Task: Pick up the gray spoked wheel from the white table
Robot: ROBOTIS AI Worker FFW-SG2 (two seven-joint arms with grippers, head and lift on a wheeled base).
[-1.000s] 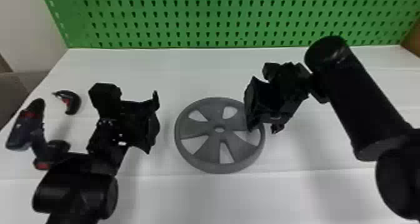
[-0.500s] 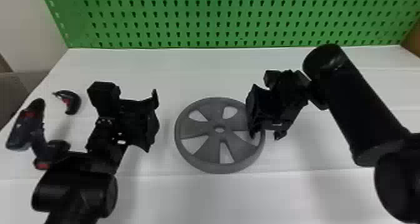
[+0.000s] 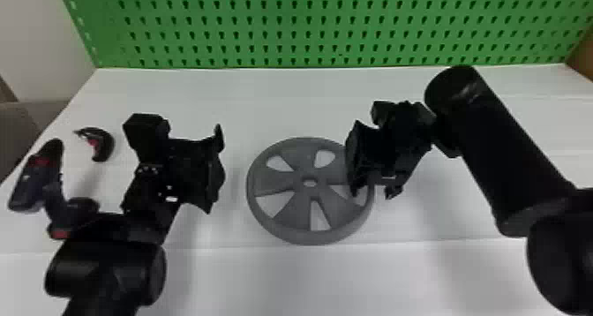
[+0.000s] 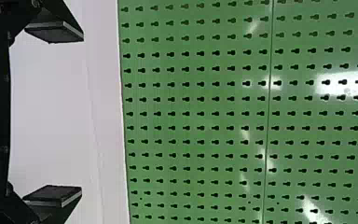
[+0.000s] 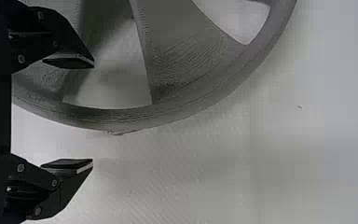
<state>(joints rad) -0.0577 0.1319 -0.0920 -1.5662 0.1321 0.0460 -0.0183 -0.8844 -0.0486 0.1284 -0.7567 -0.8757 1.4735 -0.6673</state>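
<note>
Lying on the worktop (image 3: 309,284), the wheel (image 3: 302,157) is seen from the right claw (image 3: 374,189), a green board (image 4: 193,106) from the left claw (image 3: 215,169). Both claws are spread.

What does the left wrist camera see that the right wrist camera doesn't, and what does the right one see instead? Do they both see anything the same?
Left wrist view: the green board full of little holes, and the left gripper.

Right wrist view: part of the gray wheel, and the right gripper.

Both: some of the white table, and a pair of black fingers held open.
</note>
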